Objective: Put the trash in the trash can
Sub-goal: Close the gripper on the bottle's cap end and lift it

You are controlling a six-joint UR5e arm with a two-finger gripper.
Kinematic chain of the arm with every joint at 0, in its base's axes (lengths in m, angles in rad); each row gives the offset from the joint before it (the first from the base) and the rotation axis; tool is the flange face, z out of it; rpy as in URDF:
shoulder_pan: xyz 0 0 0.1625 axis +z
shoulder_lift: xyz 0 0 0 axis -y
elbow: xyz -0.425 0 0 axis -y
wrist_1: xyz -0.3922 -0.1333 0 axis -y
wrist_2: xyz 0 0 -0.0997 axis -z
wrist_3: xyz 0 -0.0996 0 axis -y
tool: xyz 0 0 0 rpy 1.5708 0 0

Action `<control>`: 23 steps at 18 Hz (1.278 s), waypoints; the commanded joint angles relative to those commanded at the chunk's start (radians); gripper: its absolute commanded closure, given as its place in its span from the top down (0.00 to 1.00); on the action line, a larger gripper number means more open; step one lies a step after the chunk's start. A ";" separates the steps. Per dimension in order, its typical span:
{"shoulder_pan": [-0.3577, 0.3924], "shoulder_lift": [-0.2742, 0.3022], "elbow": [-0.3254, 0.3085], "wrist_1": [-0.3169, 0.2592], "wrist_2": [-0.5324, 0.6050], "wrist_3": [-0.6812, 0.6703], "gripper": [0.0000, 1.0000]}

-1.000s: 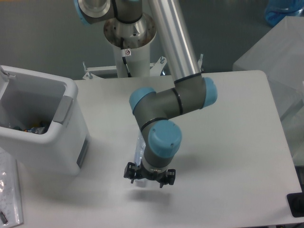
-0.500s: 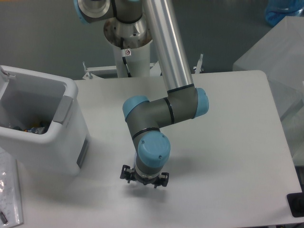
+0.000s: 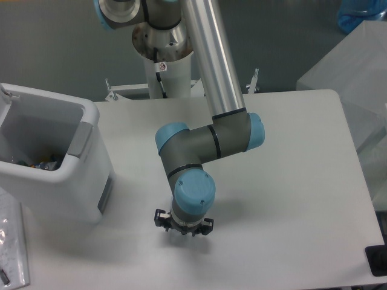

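**Arm bent low over the table, bin waiting at the left**

Nearest the camera, at the left edge, a clear plastic sheet or bag [image 3: 11, 244] lies flat beside the bin's base; dark marks show on it, too small to read. At the lower right corner a dark object [image 3: 376, 261] pokes into view at the table's edge.

Just beyond, the gripper [image 3: 182, 225] points straight down at the white table [image 3: 290, 199], close above or on its surface, with a small shadow beneath. The blue-capped wrist joint [image 3: 194, 191] sits directly over it and hides all but the tips of the fingers, so whether they are spread, closed, or clamped on anything cannot be told. Only the black flanges at either side and two small fingertips between them show. The bottle cannot be made out; if it is under the wrist, the arm covers it.

To the left stands the trash can [image 3: 72, 181], white and boxy with a grey side panel, well apart from the gripper. Its grey inside holds a few small dark and coloured scraps [image 3: 39, 162] at the bottom; what they are cannot be told.

Farther back, the silver arm tube [image 3: 208, 54] rises to the base column [image 3: 164, 45], where a small white sticker with a red mark [image 3: 161, 66] is fixed, its writing unreadable. At the far right, pale covered shapes [image 3: 357, 60] stand past the table, with something blue [image 3: 360, 15] on top.
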 joint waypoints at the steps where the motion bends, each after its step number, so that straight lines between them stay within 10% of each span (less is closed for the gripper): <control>1: 0.000 0.000 0.000 0.000 0.000 0.000 0.59; 7: 0.000 0.000 0.002 -0.002 0.000 0.000 0.38; 23: 0.038 0.097 0.113 0.003 -0.099 -0.002 0.25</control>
